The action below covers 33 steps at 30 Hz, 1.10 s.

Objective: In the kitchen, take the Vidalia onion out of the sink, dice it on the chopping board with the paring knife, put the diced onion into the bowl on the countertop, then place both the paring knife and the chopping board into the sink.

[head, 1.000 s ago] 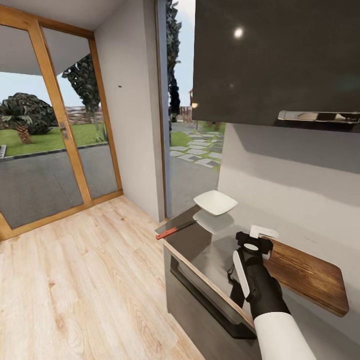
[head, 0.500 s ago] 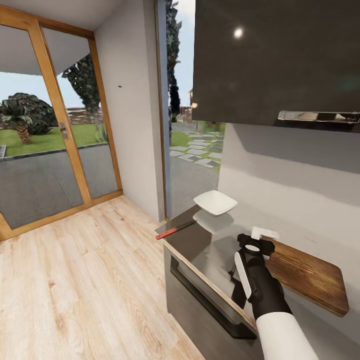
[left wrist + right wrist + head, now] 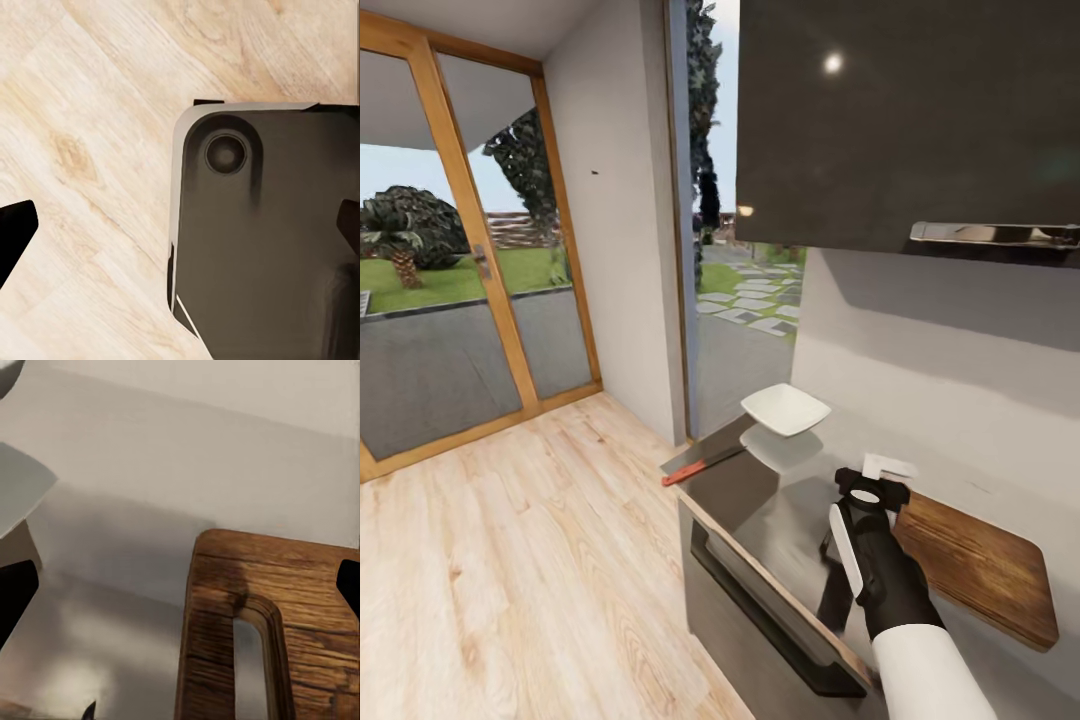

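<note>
The brown wooden chopping board (image 3: 980,565) lies on the grey countertop (image 3: 760,495) against the backsplash. In the right wrist view its slot handle end (image 3: 225,607) is close below. My right gripper (image 3: 870,492) hovers over that end, open (image 3: 180,585), its dark fingertips (image 3: 16,594) spread wide with nothing between them. The red-handled paring knife (image 3: 700,465) lies at the counter's far corner. Just behind it sits the white bowl (image 3: 785,409). My left gripper (image 3: 180,225) is open over the wood floor, beside the robot's dark base (image 3: 262,247). The sink and onion are out of view.
A dark wall cabinet (image 3: 910,120) with a steel handle (image 3: 995,233) hangs low over the counter. A drawer with a black handle (image 3: 760,610) is below the worktop. Light wood floor (image 3: 530,560) spreads left toward glass doors (image 3: 440,300). The small white piece (image 3: 888,466) by the board's end is part of my right gripper.
The whole picture has shifted slightly left, so the camera moved. My right gripper stays over the board's handle end, having edged a little to the right.
</note>
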Motion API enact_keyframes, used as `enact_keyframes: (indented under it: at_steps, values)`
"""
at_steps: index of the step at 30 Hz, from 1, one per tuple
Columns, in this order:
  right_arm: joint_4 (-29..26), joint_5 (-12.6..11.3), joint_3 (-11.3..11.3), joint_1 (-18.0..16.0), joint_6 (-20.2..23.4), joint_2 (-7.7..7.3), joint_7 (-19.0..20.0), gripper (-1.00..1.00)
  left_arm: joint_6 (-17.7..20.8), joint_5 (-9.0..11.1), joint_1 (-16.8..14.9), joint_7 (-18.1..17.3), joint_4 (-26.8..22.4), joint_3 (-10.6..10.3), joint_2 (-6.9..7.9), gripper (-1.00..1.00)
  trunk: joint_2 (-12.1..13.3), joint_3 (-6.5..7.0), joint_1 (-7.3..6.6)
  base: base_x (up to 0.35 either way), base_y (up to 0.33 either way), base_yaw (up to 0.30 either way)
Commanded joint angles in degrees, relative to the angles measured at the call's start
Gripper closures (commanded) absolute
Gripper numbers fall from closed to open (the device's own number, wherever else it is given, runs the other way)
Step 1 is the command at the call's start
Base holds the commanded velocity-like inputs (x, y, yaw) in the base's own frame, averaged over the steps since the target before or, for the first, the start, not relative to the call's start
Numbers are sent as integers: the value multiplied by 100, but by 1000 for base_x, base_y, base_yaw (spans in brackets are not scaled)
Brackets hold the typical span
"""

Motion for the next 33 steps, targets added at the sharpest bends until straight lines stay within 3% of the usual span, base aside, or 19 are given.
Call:
enact_keyframes:
  at_steps: [1, 8, 15, 33]
  values:
    - [-4, 33, -8, -3, 45, 4, 1, -100, -30, 10, -4, -1, 12, 14, 0, -100, -4, -6, 2, 108, -80, 0]
    - [75, -23, -8, -4, 45, 4, 5, -100, -33, 10, -4, -1, 9, 14, 0, -100, -4, -6, 2, 33, -25, 0]
    - [89, -554, -8, -3, 45, -68, 5, -100, -31, 10, -4, -1, 12, 14, 0, -100, -4, -6, 2, 1, -1, 0]
    - [97, -608, -8, -4, 45, -84, 57, -100, -32, 10, -4, -1, 11, 14, 0, -100, -4, -6, 2, 0, 0, 0]
